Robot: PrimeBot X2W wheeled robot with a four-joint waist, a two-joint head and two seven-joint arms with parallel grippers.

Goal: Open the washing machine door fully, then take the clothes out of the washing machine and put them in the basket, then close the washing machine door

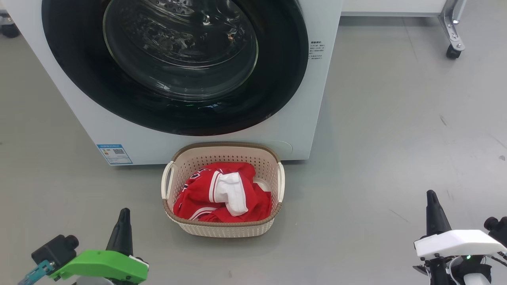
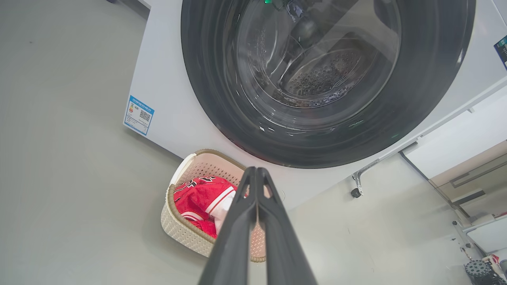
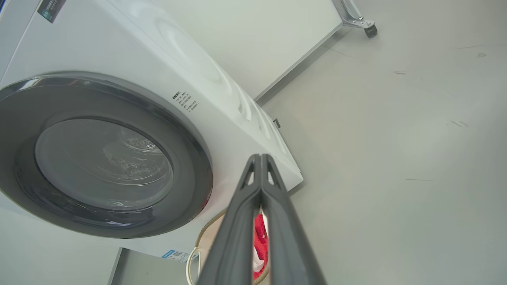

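The washing machine [image 1: 71, 99] stands ahead, white, and its round black-rimmed door [image 1: 174, 59] lies flat against the front, closed. Through the glass the steel drum shows with no fabric in it. On the floor just before the machine sits the cream basket [image 1: 222, 229], and the red and white clothes [image 1: 222, 194] lie bunched inside it. My left gripper [image 1: 124, 211] hangs low at the left, shut and holding nothing. My right gripper [image 1: 431, 194] hangs low at the right, likewise shut and holding nothing. In the wrist views each gripper [image 2: 256, 170] [image 3: 260, 157] has its fingers pressed together, pointing toward the door [image 2: 324, 79] [image 3: 103, 158].
Grey floor [image 1: 396, 138] spreads wide to the right of the machine. A wheeled metal frame leg [image 1: 451, 35] stands at the far right back. A blue label [image 1: 115, 154] marks the machine's lower left corner. Pale cabinets [image 2: 467, 166] stand beyond the machine in the left wrist view.
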